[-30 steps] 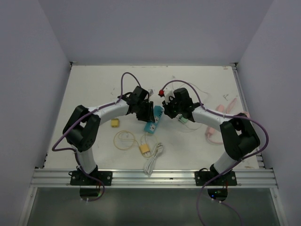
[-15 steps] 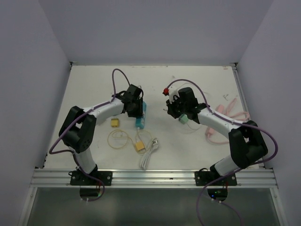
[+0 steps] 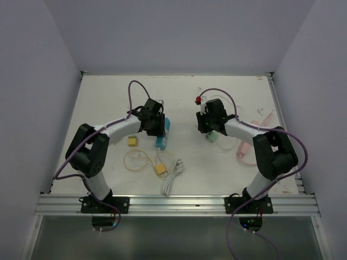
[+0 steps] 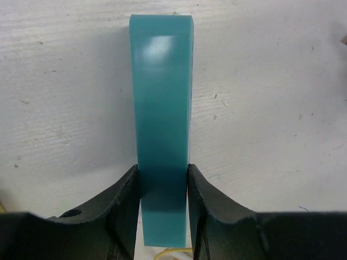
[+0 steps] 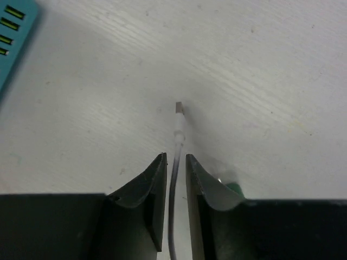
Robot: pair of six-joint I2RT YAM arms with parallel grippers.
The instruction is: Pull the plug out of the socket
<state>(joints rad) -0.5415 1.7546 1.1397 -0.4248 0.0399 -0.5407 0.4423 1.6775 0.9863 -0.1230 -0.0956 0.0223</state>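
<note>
Clamping the socket (image 4: 162,92) with left end effector (image 4: 162,174); right end effector (image 5: 176,162) nearly closed around cable (image 5: 173,187) behind unplugged plug (image 5: 179,109), grip unclear.

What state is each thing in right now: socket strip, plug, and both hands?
Teal plastic socket strip: clamped at its near end, with no plug in it.
Thin white cable with metal-tipped plug: out of the strip and free.
Left hand: shut on the strip.
Right hand: narrow gap straddling that cable; grip unclear.
</note>
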